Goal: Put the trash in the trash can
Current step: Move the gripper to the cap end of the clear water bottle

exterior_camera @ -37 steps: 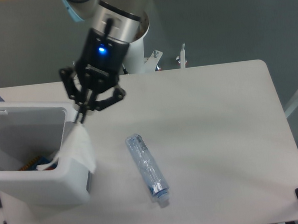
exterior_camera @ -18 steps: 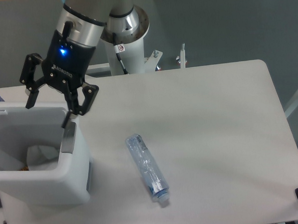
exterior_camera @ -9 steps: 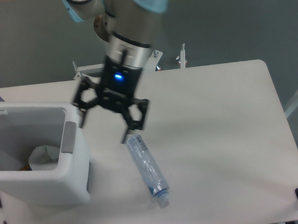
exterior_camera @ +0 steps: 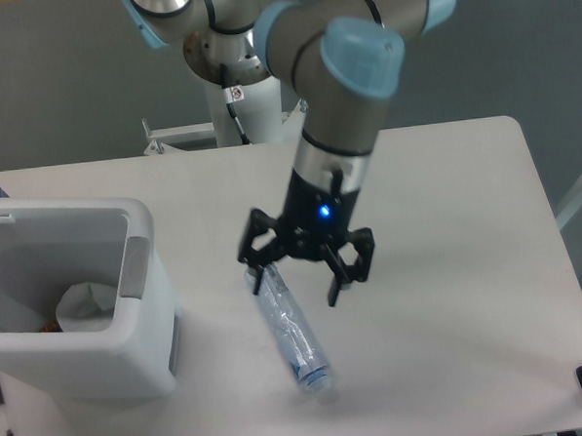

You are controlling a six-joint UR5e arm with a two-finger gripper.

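Trash: one bottle (exterior_camera: 292, 333) on table (exterior_camera: 448, 229), one cup (exterior_camera: 84, 306) in bin (exterior_camera: 132, 353), pincer (exterior_camera: 299, 284) spread above bottle.

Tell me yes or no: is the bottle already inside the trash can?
No, the bottle lies on the table beside the trash can, under the open gripper.

a long clear bluish plastic bottle (exterior_camera: 289, 327) is laid flat on the table, its white cap end turned toward the front edge. a white translucent cone-shaped paper cup (exterior_camera: 84, 305) is seen inside the large white boxy plastic bin (exterior_camera: 152, 328).
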